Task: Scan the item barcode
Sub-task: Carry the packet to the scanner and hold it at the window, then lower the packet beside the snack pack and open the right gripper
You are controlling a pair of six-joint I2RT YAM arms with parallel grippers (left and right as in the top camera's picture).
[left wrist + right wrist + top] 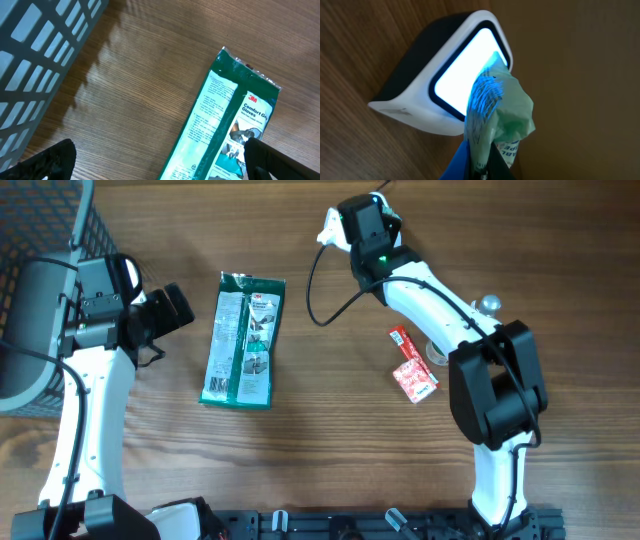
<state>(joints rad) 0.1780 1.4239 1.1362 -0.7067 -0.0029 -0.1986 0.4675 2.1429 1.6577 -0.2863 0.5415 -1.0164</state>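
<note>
One green packet [501, 112], right gripper [482, 162] pinching, before lit scanner [427, 92]

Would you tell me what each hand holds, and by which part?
Right hand pinches a crumpled green packet by one end; left hand holds nothing.

blocked: basket [40, 220] left edge, glove pack [243, 340] | free: table [330, 390] between it and red sachet [412, 368]

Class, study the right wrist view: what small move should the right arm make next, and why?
Probably rotate the green packet a little before the lit window of the scanner. The right fingers are shut on the crumpled packet, close to that window, and no barcode is visible from here.
</note>
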